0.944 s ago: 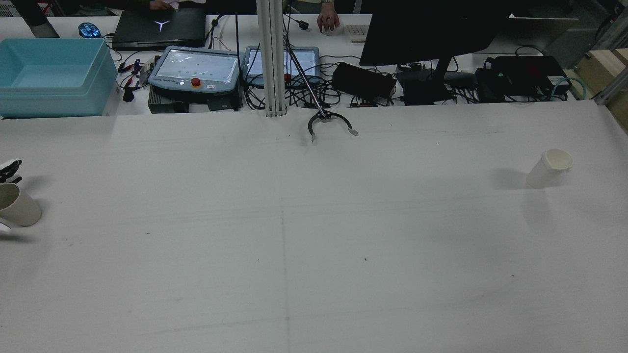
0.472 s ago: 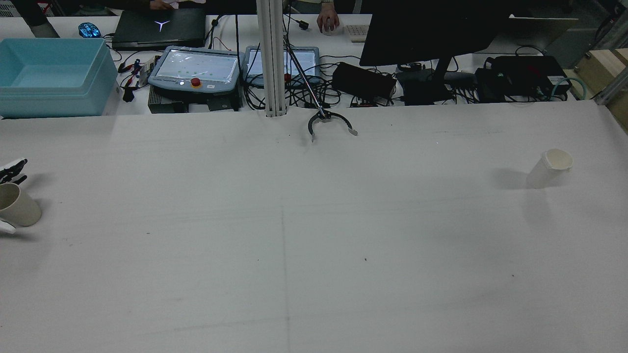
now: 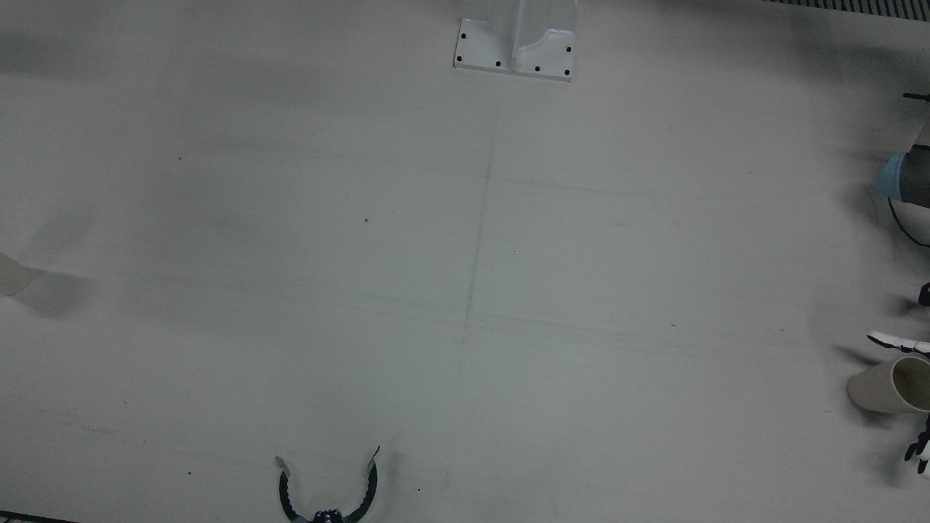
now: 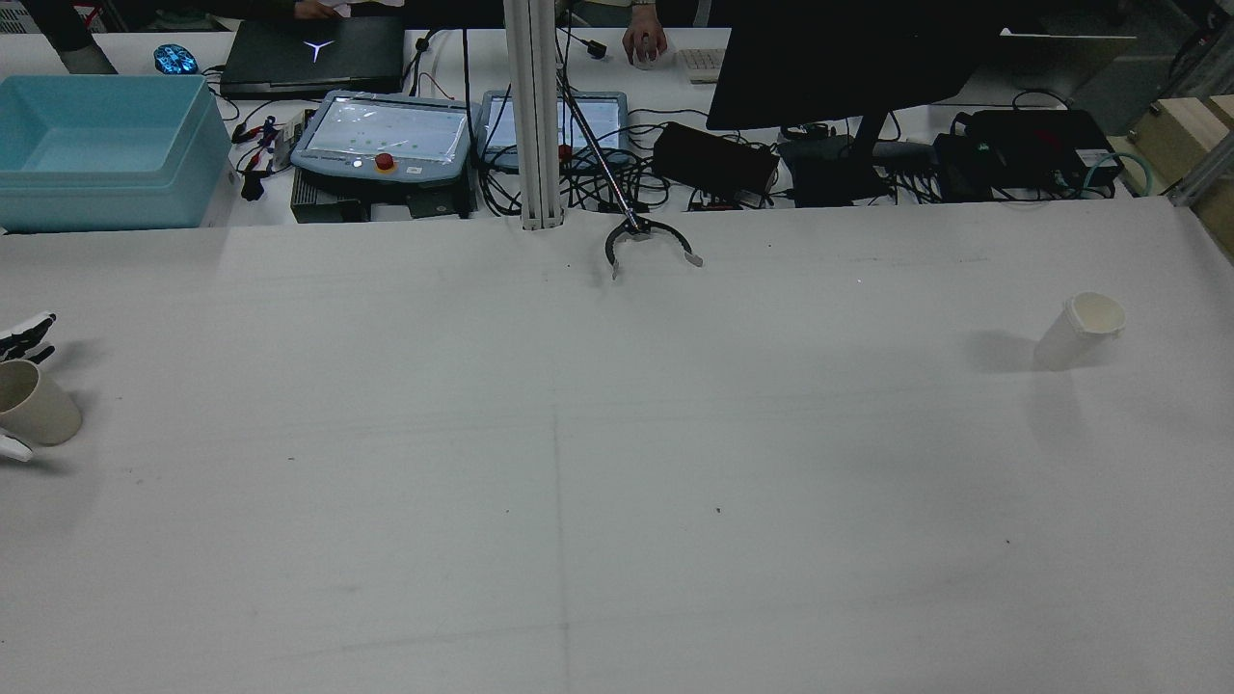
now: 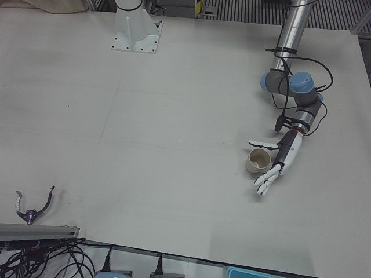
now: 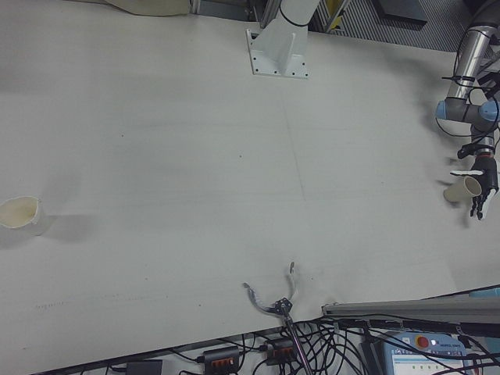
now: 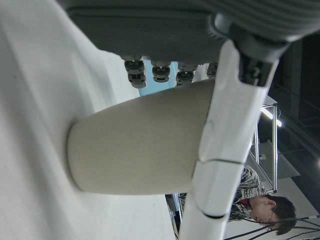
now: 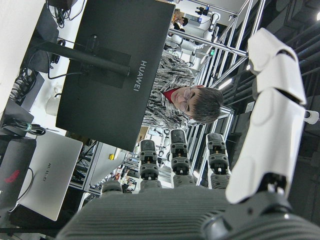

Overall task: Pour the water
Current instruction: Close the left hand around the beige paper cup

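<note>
A beige cup (image 5: 257, 160) stands upright well in from the table's edges on my left side, also seen in the rear view (image 4: 39, 405) and front view (image 3: 883, 386). My left hand (image 5: 279, 163) is open around it, the thumb on one side and straight fingers (image 5: 268, 182) on the other, not closed. In the left hand view the cup (image 7: 140, 145) fills the frame close to the palm. A white cup (image 4: 1080, 331) stands far off on my right side (image 6: 21, 212). My right hand (image 8: 200, 165) shows only in its own view, open, with no cup in sight.
A black grabber claw (image 4: 648, 241) lies at the table's far edge. Behind it are a blue bin (image 4: 106, 149), teach pendants (image 4: 386, 135), a monitor (image 4: 848, 58) and cables. A person's hand (image 4: 644, 43) rests on a mouse. An arm pedestal (image 3: 516, 43) stands at the near middle.
My left hand has shifted slightly to the right, its fingertips reaching a bit further past the beige cup. Both cups stay where they were.
</note>
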